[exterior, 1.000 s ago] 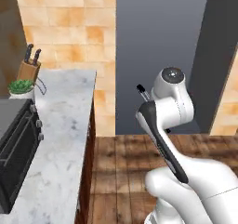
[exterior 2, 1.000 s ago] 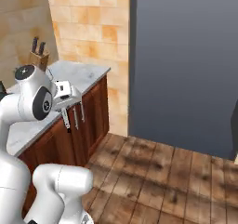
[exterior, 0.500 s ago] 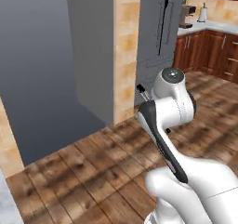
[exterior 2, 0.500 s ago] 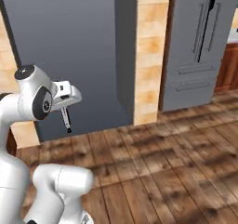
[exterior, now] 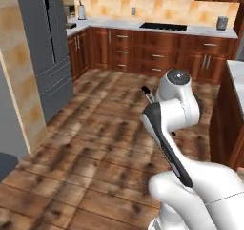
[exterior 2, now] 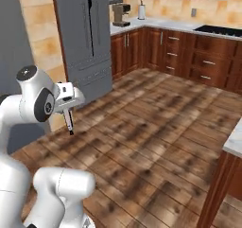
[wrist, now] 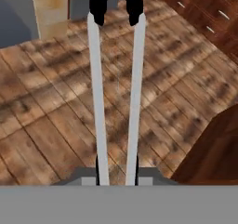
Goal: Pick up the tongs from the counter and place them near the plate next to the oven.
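- While the base faces a wide wooden floor in the left base view, the white arm stands folded at 5 o'clock, and a dark tip of the tongs [exterior: 146, 90] pokes out at 9 o'clock of its round upper joint. A counter [exterior: 157, 27] with a dark cooktop runs along the far wall at 12 o'clock, and a grey fridge [exterior: 45, 47] stands at 10 o'clock. I cannot make out a plate or oven here.
- In the right base view the gripper [exterior 2: 67, 99] sits at 9 o'clock, with the tongs [exterior 2: 69, 121] hanging from it, dark tips toward the floor. The fridge [exterior 2: 90, 38] is at 11 o'clock and a coffee maker [exterior 2: 122, 14] on the far counter [exterior 2: 165, 26] at 12 o'clock. A marble corner [exterior 2: 234, 142] shows at 3 o'clock.
- In the hand view the two silvery tong arms [wrist: 115, 93] run from the finger tips [wrist: 100, 166] at 6 o'clock to black ends at 12 o'clock, over floor boards. The claw is nearly closed, pinching the tongs at their near end.
- Risk, as I judge it: the tongs are held by one end only, so a quick turn of the base could swing them or let them slip onto the floor.
- The long hanging tips could also catch on the cabinet [wrist: 218, 148] at 4 o'clock if the carry passes close.
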### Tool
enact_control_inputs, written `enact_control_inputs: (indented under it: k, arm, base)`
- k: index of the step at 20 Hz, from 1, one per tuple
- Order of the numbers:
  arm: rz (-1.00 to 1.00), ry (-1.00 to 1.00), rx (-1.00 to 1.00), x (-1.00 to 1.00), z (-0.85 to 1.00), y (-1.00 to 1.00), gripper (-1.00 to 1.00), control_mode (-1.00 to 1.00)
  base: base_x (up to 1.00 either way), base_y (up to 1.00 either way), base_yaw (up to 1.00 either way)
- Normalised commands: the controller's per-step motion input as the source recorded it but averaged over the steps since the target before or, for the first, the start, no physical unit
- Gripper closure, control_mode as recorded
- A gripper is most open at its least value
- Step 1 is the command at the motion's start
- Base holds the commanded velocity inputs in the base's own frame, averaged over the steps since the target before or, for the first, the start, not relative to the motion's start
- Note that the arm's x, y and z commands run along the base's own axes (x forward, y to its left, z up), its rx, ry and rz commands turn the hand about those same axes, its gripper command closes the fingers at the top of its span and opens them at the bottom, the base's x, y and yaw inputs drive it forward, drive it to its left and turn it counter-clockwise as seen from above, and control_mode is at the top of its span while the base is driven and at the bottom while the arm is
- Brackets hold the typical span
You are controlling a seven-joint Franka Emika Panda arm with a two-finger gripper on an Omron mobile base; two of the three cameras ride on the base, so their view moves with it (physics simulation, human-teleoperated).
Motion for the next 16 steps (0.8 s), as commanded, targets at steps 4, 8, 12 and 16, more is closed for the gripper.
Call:
enact_control_inputs:
  k: [4, 8, 12, 16]
  arm:
    - [0.0, 0.0, 0.0, 0.0, 0.0, 0.0, 1.0, 1.0]
    - [0.0, 0.0, 0.0, 0.0, 0.0, 0.0, 1.0, 1.0]
    - [0.0, 0.0, 0.0, 0.0, 0.0, 0.0, 1.0, 1.0]
    - [0.0, 0.0, 0.0, 0.0, 0.0, 0.0, 1.0, 1.0]
  base:
    - [0.77, 0.0, -0.7]
    - [1.0, 0.02, -0.53]
    - [1.0, 0.14, -0.41]
    - [1.0, 0.3, -0.38]
